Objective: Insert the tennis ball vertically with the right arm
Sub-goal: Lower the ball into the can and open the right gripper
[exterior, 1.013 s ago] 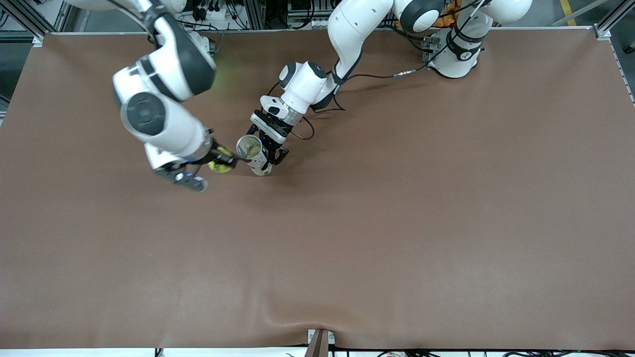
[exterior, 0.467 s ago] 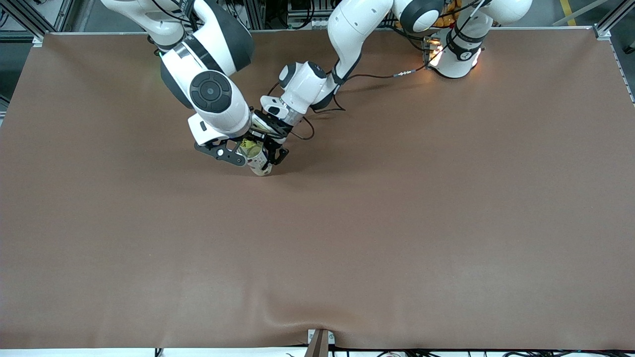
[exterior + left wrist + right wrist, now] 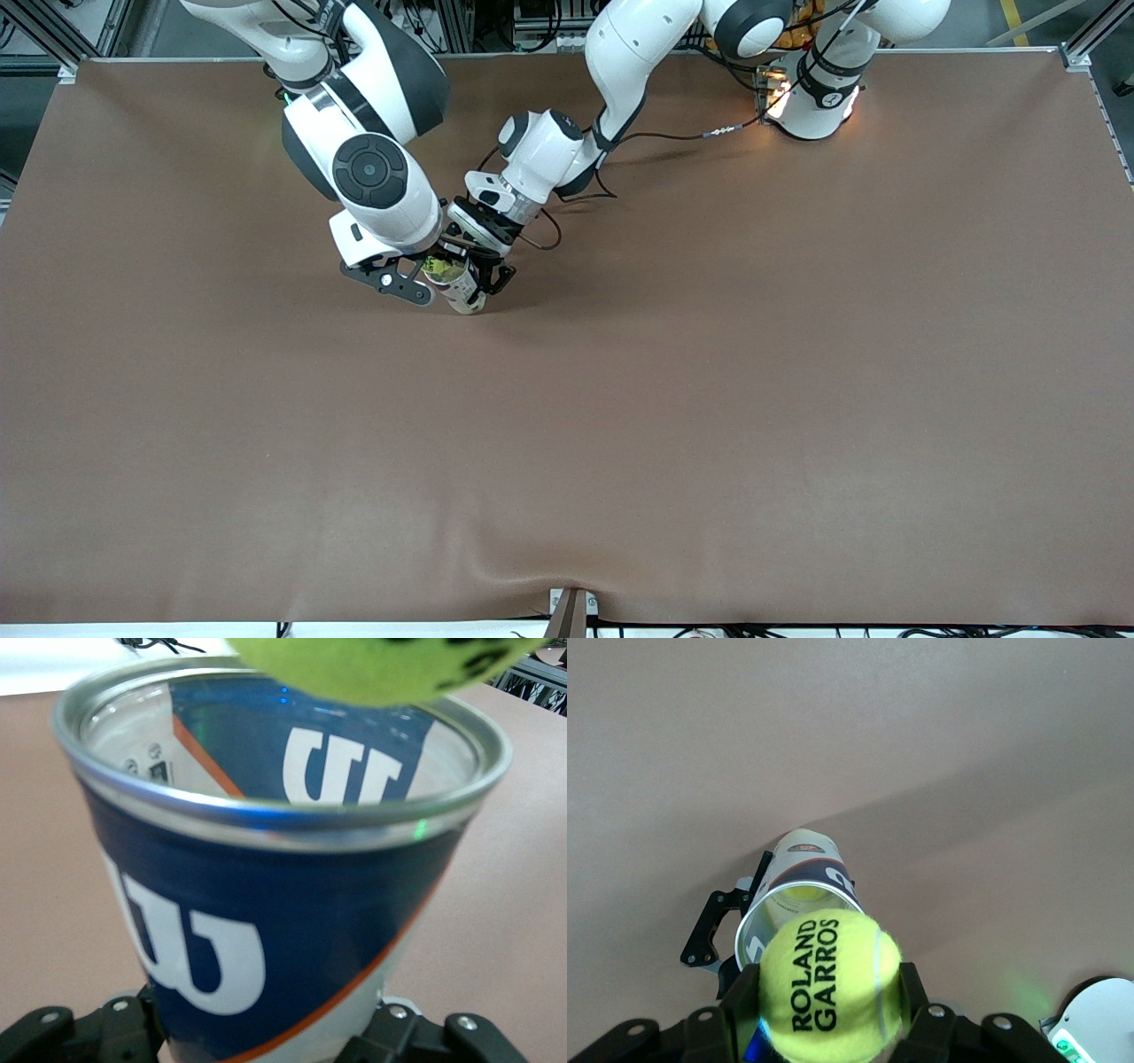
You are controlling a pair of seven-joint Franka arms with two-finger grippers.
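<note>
Counter (image 3: 709,399): covered edge to edge in brown cloth, bare except for the can and the two arms working near the bases' edge.
Right arm (image 3: 368,173): reaching in from its end of the counter, wrist turned down over the can.
Left arm (image 3: 545,155): low and bent, bracing the can from the side nearer the bases.
Can (image 3: 456,282): upright on the counter, blue and white, metal rim (image 3: 266,811) round an open mouth; another ball (image 3: 804,894) seen at the bottom. Judged light and thin-walled, easy to tip or dent, so better held low on the body.
Left gripper (image 3: 257,1041): fingers (image 3: 80,1032) partly closed round the can's lower body, clamping it in place.
Right gripper (image 3: 828,992): fingers (image 3: 740,1001) closed as tight as the ball allows, one on each flank.
Tennis ball (image 3: 830,973): yellow-green, black lettering, held directly over the can's mouth, its underside showing just above the rim in the left wrist view; not yet inside.
Handling, as a judgement: light, springy, felt giving good friction, little risk of slipping; squeezed across the widest part, as now, best. Snug fit against the rim likely, so centring before release matters.
</note>
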